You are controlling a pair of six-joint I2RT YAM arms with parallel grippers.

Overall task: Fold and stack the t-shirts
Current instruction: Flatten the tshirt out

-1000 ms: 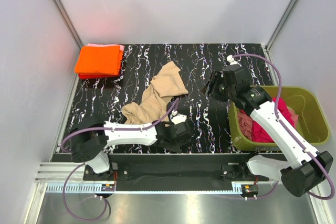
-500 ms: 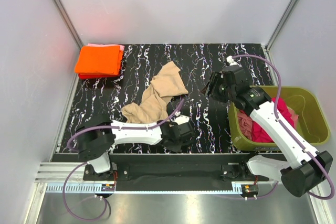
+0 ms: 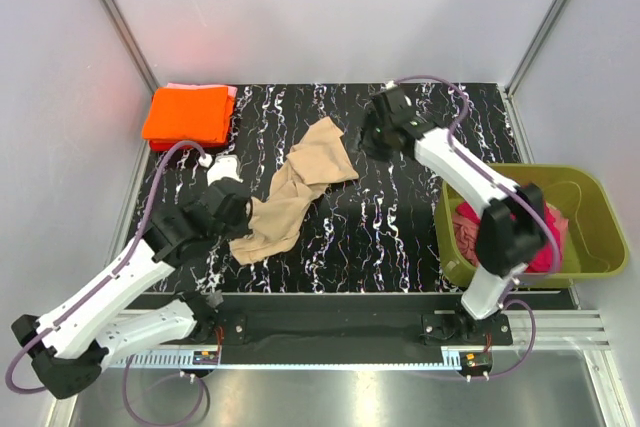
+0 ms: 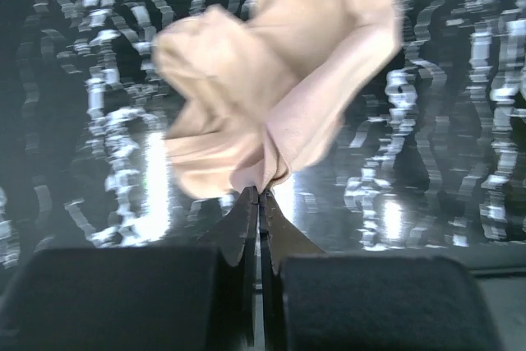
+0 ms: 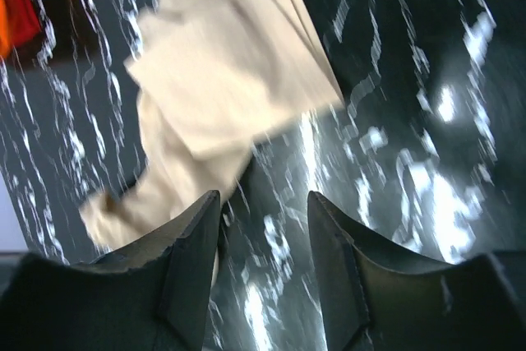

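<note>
Left jaws tight on a fold of tan t-shirt

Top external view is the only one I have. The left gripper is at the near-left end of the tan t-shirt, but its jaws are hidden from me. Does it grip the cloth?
Observer: Yes. The left wrist view shows the left gripper shut, with a fold of the tan t-shirt pinched in its jaws.
Operator: And the right gripper, near the far end?
Observer: The right wrist view shows the right gripper open, with nothing between its jaws. The shirt lies just ahead of it.
</note>
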